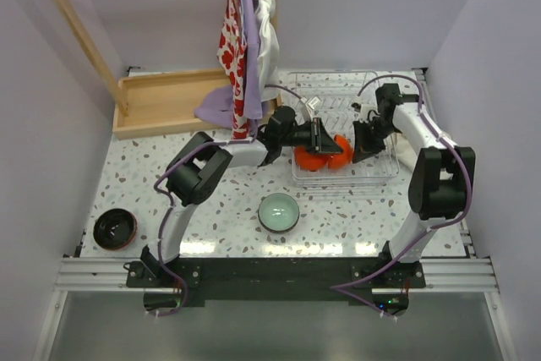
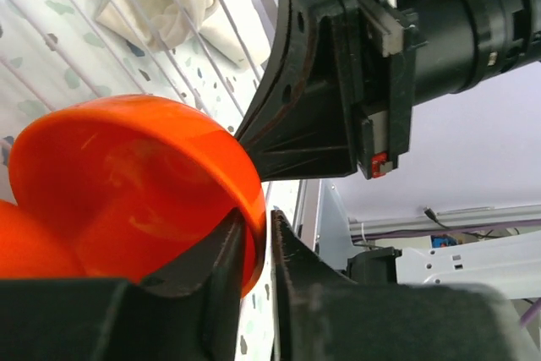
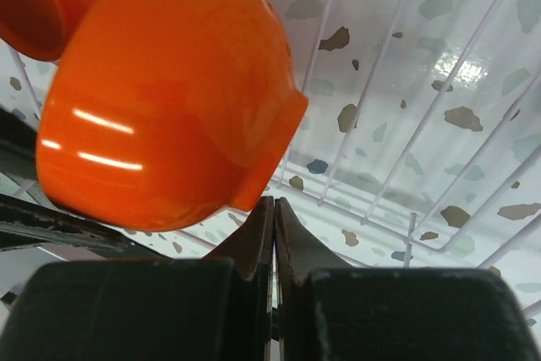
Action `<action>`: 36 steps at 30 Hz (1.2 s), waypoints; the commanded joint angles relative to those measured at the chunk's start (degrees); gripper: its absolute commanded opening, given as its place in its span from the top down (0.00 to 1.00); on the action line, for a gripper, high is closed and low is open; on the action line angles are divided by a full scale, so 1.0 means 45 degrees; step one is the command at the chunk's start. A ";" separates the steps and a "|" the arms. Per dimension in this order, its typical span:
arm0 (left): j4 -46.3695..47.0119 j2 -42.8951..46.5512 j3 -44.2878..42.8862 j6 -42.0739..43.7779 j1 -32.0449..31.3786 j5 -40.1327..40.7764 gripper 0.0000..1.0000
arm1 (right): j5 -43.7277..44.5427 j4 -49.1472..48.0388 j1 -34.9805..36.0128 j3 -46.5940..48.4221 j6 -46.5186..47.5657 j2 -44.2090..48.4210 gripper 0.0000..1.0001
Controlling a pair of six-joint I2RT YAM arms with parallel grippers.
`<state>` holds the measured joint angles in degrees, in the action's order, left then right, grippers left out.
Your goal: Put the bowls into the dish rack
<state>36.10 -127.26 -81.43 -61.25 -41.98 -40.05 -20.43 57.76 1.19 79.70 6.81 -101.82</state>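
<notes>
1. The left arm (image 1: 241,155) stretches low across the table (image 1: 152,177) to the dish rack (image 1: 372,172), with the left gripper (image 1: 318,135) pointing sideways into it.
2. Its fingers stand a little apart around the rim of the orange bowl (image 2: 127,183); whether they press it, I cannot tell.
3. The right gripper (image 3: 275,213) is fully closed and empty, just beside the bowl.
4. The bowl stands on edge in the rack, with its opening sideways and its axis about level.
</notes>
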 commanded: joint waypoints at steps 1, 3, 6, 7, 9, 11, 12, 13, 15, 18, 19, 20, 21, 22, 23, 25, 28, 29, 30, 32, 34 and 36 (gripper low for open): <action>-0.0384 0.0486 -0.0342 0.0740 0.0168 -0.0045 0.74 | -0.0402 -0.0432 0.0340 0.0725 -0.0185 -0.0068 1.00; -0.0948 0.0623 -0.0439 0.1189 0.0168 0.0033 0.67 | -0.0422 -0.0471 0.0380 0.0804 -0.0224 -0.0185 1.00; -0.2234 0.0916 -0.0615 0.1792 0.0187 0.0501 0.63 | -0.0442 -0.0510 0.0477 0.0960 -0.0263 -0.0322 1.00; -0.2608 0.1072 -0.0654 0.1950 0.0187 0.0734 0.62 | -0.0442 -0.0511 0.0477 0.1038 -0.0244 -0.0342 1.00; -0.3814 0.1248 -0.0850 0.2437 0.0187 0.1183 0.59 | -0.0344 -0.0472 0.0497 0.1097 -0.0224 -0.0361 1.00; -0.4405 0.1483 -0.1063 0.2673 0.0187 0.1458 0.57 | -0.0208 -0.0511 0.0497 0.1136 -0.0185 -0.0381 1.00; -0.5104 0.1580 -0.1162 0.2984 0.0187 0.1730 0.56 | -0.0188 -0.0511 0.0497 0.1175 -0.0185 -0.0362 1.00; -0.5363 0.1736 -0.1201 0.3142 0.0187 0.1829 0.55 | -0.0168 -0.0530 0.0497 0.1214 -0.0185 -0.0381 1.00; -0.6451 0.1854 -0.1571 0.3686 0.0207 0.2238 0.52 | -0.0207 -0.0569 0.0497 0.1234 -0.0185 -0.0381 1.00; -0.7804 0.2049 -0.2041 0.4431 0.0246 0.2765 0.49 | -0.0324 -0.0608 0.0497 0.1331 -0.0282 -0.0440 1.00; -0.8000 0.2166 -0.2100 0.4529 0.0285 0.2922 0.48 | -0.0344 -0.0628 0.0478 0.1409 -0.0302 -0.0459 1.00; -0.8775 0.2245 -0.2158 0.4704 0.0304 0.3040 0.47 | -0.0344 -0.0609 0.0497 0.1429 -0.0302 -0.0478 1.00; -0.9035 0.2284 -0.2178 0.4841 0.0343 0.3235 0.46 | -0.0363 -0.0608 0.0497 0.1487 -0.0321 -0.0498 1.00; -0.9269 0.2439 -0.2159 0.4978 0.0363 0.3333 0.46 | -0.0383 -0.0570 0.0497 0.1565 -0.0322 -0.0537 1.00; -0.9716 0.2499 -0.2120 0.5269 0.0363 0.3450 0.46 | -0.0402 -0.0589 0.0516 0.1624 -0.0322 -0.0537 1.00; -1.0032 0.2732 -0.1984 0.5486 0.0422 0.3607 0.46 | -0.0441 -0.0628 0.0516 0.1741 -0.0380 -0.0596 1.00; -1.0579 0.3025 -0.1671 0.6052 0.0480 0.3725 0.45 | -0.0481 -0.0764 0.0614 0.1839 -0.0458 -0.0713 1.00; -1.0773 0.3085 -0.1535 0.6401 0.0480 0.3725 0.45 | -0.0481 -0.0784 0.0634 0.1878 -0.0478 -0.0771 1.00; -1.0911 0.3259 -0.1476 0.6560 0.0480 0.3783 0.45 | -0.0481 -0.0842 0.0730 0.1917 -0.0497 -0.0849 1.00; -1.1416 0.3416 -0.1378 0.7124 0.0480 0.3881 0.45 | -0.0519 -0.0862 0.0848 0.2054 -0.0536 -0.0908 1.00; -1.1867 0.3592 -0.1416 0.7536 0.0480 0.3998 0.45 | -0.0520 -0.0862 0.1063 0.2209 -0.0536 -0.1005 1.00; -1.2531 0.3690 -0.1378 0.7966 0.0461 0.4134 0.45 | -0.0559 -0.0882 0.1238 0.2346 -0.0556 -0.1084 1.00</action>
<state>-13.69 -115.42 -88.23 -32.23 -40.56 -23.77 -20.78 55.05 4.99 86.91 5.13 -106.43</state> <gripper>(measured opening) 0.549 0.008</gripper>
